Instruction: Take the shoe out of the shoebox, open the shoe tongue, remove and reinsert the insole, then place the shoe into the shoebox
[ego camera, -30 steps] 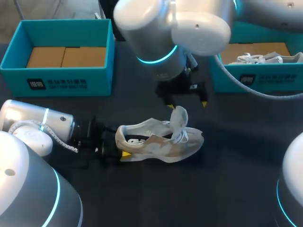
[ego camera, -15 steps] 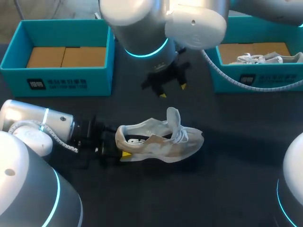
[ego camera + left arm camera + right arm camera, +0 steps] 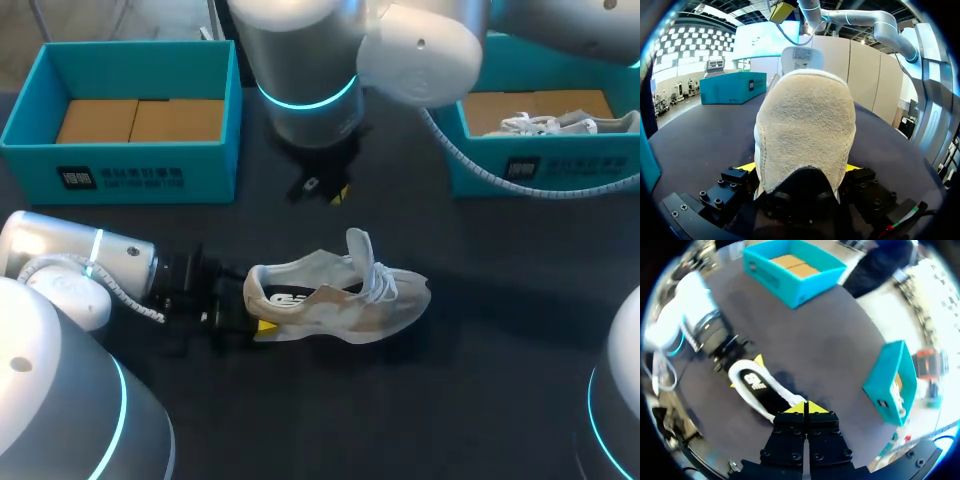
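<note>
Two grippers are mine, and I tell every place from the shoe (image 3: 335, 295).

Nearest to me, at the heel end of the shoe, is my left gripper (image 3: 257, 322). Its jaws are squeezed onto the heel from both sides, with one yellow tip on each side. So it has hold of the shoe. In the left wrist view the fuzzy tan heel fills the space between the fingers (image 3: 746, 168).

The shoe stands on its sole on the dark table (image 3: 500, 380), out of both boxes. Its heel points at my left arm and its toe points the other way. The white tongue (image 3: 358, 245) sticks up from the middle of the shoe. The white laces (image 3: 380, 285) lie loose just beside the tongue.

On the far side of the shoe my right gripper (image 3: 335, 192) hangs above the table, apart from the shoe. Its jaws are closed tight. The two yellow tips touch each other and there is nothing in them.

Farther still from the shoe are two boxes. A blue shoebox (image 3: 120, 170) stands beyond the heel end, with brown cardboard (image 3: 140, 120) in it. The other shoebox (image 3: 545, 170) stands beyond the toe end, and a second white shoe (image 3: 560, 122) lies in it.
</note>
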